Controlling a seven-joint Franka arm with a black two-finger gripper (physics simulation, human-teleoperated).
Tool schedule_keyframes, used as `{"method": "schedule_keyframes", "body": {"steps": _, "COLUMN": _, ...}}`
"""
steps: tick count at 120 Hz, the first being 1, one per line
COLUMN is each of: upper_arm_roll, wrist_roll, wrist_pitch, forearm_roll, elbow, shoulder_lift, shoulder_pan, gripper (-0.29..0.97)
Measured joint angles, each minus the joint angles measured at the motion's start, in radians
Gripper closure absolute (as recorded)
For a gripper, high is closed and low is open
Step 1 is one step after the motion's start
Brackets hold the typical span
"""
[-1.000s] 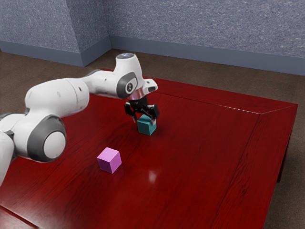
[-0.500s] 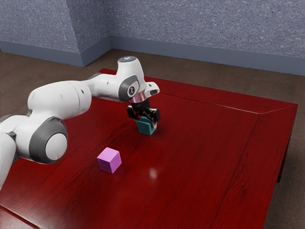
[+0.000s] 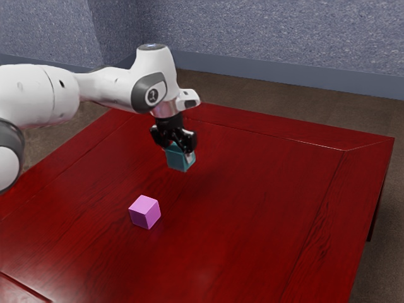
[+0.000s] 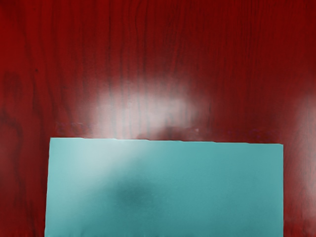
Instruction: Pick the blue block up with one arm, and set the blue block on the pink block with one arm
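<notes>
Exterior view first: the white arm [image 3: 95, 91] sweeps in from the upper left of the frame and bends down over the red table [image 3: 271, 202]. At its tip the black gripper [image 3: 178, 149] is clamped on the blue block [image 3: 180, 160], one finger on each side, and the block sits a little tilted between them. It's just left of centre in the frame and looks lifted clear of the wood, though the gap under it is hard to read. The pink block [image 3: 144, 211] lies down in the lower left of the frame, flat on the table, on its own, well apart from the held block and nearer the camera. A grey-blue wall and a brown floor show behind the table.

Over to the wrist view: the blue block [image 4: 163, 190] looms large and soft right under the hand, a broad teal face with a dim shadow across it. Beyond it is the table [image 4: 158, 59], dark red wood grain with a pale sheen of light just past the block's edge.
</notes>
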Motion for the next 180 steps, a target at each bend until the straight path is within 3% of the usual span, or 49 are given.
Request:
{"method": "schedule_keyframes", "body": {"steps": 13, "upper_arm_roll": 0.002, "wrist_roll": -0.015, "wrist_pitch": 0.010, "forearm_roll": -0.008, "elbow": -0.256, "shoulder_lift": -0.206, "shoulder_pan": 0.011, "gripper": 0.37}}
{"method": "schedule_keyframes", "body": {"steps": 29, "upper_arm_roll": 0.001, "wrist_roll": -0.039, "wrist_pitch": 0.051, "forearm_roll": -0.033, "elbow": -0.484, "shoulder_lift": -0.329, "shoulder_pan": 0.035, "gripper": 0.37}}
{"method": "schedule_keyframes", "body": {"steps": 64, "upper_arm_roll": -0.011, "wrist_roll": -0.093, "wrist_pitch": 0.094, "forearm_roll": -0.039, "elbow": -0.629, "shoulder_lift": -0.411, "shoulder_pan": 0.044, "gripper": 0.38}}
{"method": "schedule_keyframes", "body": {"steps": 98, "upper_arm_roll": 0.000, "wrist_roll": -0.101, "wrist_pitch": 0.103, "forearm_roll": -0.026, "elbow": -0.608, "shoulder_lift": -0.373, "shoulder_pan": 0.061, "gripper": 0.38}}
{"method": "schedule_keyframes", "body": {"steps": 131, "upper_arm_roll": 0.004, "wrist_roll": -0.078, "wrist_pitch": 0.105, "forearm_roll": 0.005, "elbow": -0.534, "shoulder_lift": -0.323, "shoulder_pan": 0.167, "gripper": 0.35}}
{"method": "schedule_keyframes", "body": {"steps": 149, "upper_arm_roll": 0.006, "wrist_roll": -0.055, "wrist_pitch": 0.106, "forearm_roll": 0.016, "elbow": -0.431, "shoulder_lift": -0.244, "shoulder_pan": 0.146, "gripper": 0.34}}
{"method": "schedule_keyframes", "body": {"steps": 180, "upper_arm_roll": 0.004, "wrist_roll": -0.036, "wrist_pitch": 0.106, "forearm_roll": 0.008, "elbow": -0.427, "shoulder_lift": -0.239, "shoulder_pan": 0.102, "gripper": 0.33}}
